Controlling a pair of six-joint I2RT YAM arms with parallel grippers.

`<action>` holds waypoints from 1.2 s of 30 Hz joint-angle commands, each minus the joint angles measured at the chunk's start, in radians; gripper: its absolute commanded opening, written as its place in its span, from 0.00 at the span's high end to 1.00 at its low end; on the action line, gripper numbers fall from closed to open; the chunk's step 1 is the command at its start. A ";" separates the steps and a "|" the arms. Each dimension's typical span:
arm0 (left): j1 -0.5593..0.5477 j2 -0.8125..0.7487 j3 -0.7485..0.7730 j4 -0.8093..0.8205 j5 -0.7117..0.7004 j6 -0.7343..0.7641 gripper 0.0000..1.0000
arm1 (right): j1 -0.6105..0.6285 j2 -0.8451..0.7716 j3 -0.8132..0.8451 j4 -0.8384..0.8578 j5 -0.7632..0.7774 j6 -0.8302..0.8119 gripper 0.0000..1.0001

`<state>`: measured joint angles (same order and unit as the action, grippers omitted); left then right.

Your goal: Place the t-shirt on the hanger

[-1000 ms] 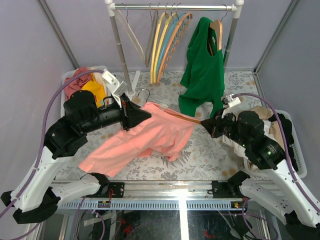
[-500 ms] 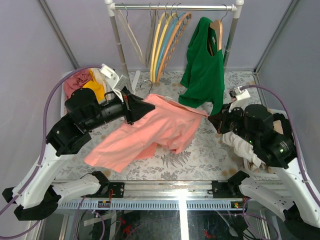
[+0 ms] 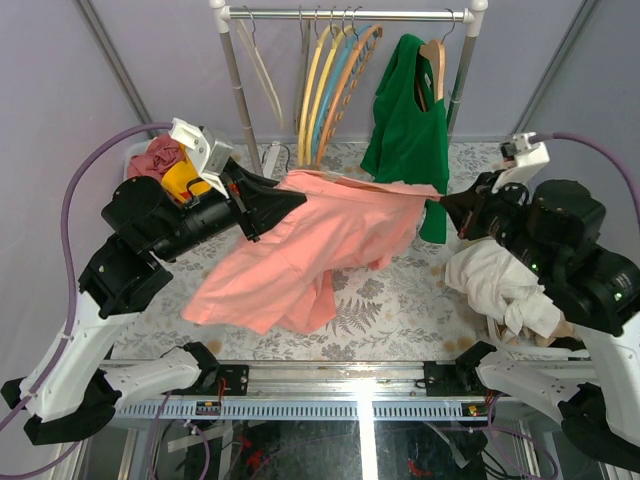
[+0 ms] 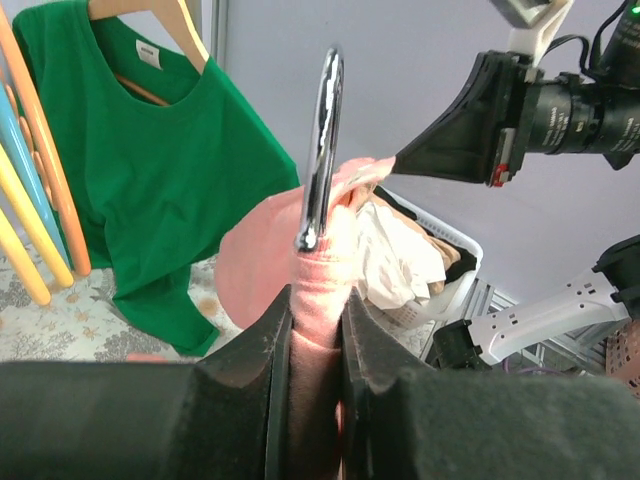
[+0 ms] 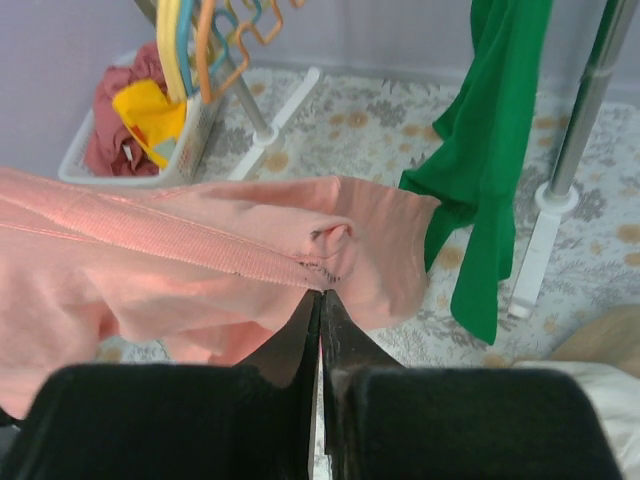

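The salmon t-shirt (image 3: 320, 240) hangs stretched in the air between both grippers, its lower part drooping toward the table. My left gripper (image 3: 298, 197) is shut on a bunched fold of the t-shirt (image 4: 318, 285). The hanger's silver hook (image 4: 320, 150) rises straight out of that fold, and its wooden body is hidden inside the cloth. My right gripper (image 3: 443, 207) is shut on the ribbed edge of the t-shirt (image 5: 200, 250), pinched at the very tips (image 5: 322, 292). In the left wrist view the jaws (image 4: 315, 300) press the pink cloth from both sides.
A clothes rail (image 3: 350, 14) at the back carries a green shirt (image 3: 405, 140) on a wooden hanger and several thin coloured hangers (image 3: 335, 90). A white basket with red and yellow clothes (image 3: 165, 165) stands at the left. Pale cloth (image 3: 500, 285) lies heaped at the right.
Both arms have risen and lifted the t-shirt higher in the air. The right gripper has swung up and to the right, pulling the cloth taut.
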<state>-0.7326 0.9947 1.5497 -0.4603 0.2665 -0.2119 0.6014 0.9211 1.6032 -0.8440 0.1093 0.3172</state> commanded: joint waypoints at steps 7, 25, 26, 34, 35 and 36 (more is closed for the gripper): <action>0.027 0.020 0.037 0.000 -0.184 0.115 1.00 | 0.003 -0.009 0.131 0.016 0.064 -0.008 1.00; 0.028 -0.028 -0.119 -0.032 0.083 -0.025 1.00 | 0.003 0.006 -0.314 0.095 0.148 0.057 1.00; 0.028 -0.034 -0.130 -0.034 0.092 -0.033 1.00 | 0.003 0.021 -0.307 0.096 0.161 0.045 0.99; 0.028 -0.056 -0.163 -0.061 0.082 -0.041 1.00 | 0.003 0.155 -0.194 0.103 0.180 -0.015 0.84; 0.027 -0.056 -0.161 -0.063 0.080 -0.040 1.00 | 0.004 0.158 -0.183 0.094 0.170 -0.016 0.77; 0.027 -0.057 -0.159 -0.065 0.077 -0.040 1.00 | 0.003 0.157 -0.178 0.085 0.161 -0.014 0.71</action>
<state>-0.7128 0.9680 1.3788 -0.5510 0.3508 -0.2394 0.6022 1.0767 1.3510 -0.7681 0.2363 0.3374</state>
